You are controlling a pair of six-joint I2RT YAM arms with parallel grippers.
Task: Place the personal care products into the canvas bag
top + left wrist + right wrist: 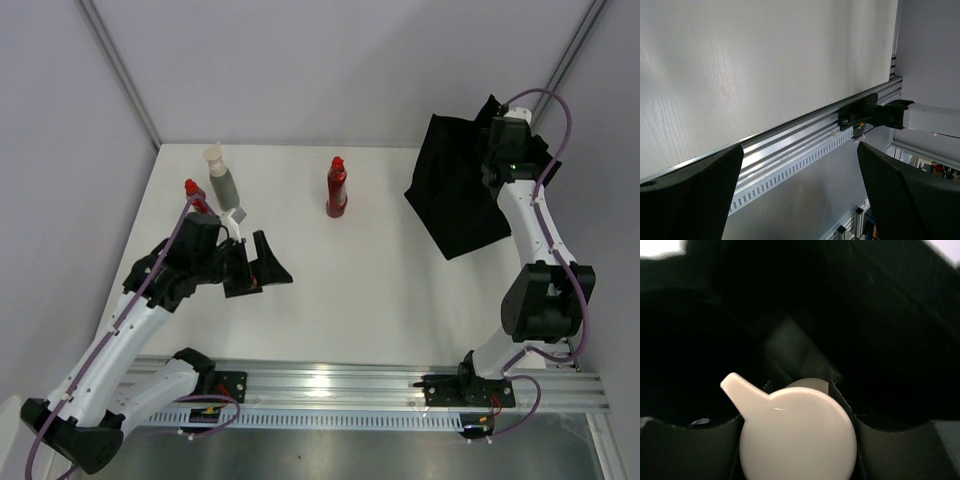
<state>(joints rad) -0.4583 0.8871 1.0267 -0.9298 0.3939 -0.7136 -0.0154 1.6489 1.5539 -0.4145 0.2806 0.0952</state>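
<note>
The black canvas bag (455, 200) stands at the back right of the table. My right gripper (494, 128) is down in its mouth, shut on the beige bottle (797, 437); the cream pump top shows between the fingers, with dark bag fabric (850, 315) all round. The all-red bottle (337, 188) stands upright at the back middle. The grey-green bottle with cream cap (221, 180) and the small red-capped bottle (192, 192) stand at the back left. My left gripper (257, 267) is open and empty, in front of those two, its fingers (695, 195) wide apart.
An aluminium rail (330, 385) runs along the table's near edge and also shows in the left wrist view (790, 137). The right arm's base (862, 114) sits on it. Grey walls close the back and the sides.
</note>
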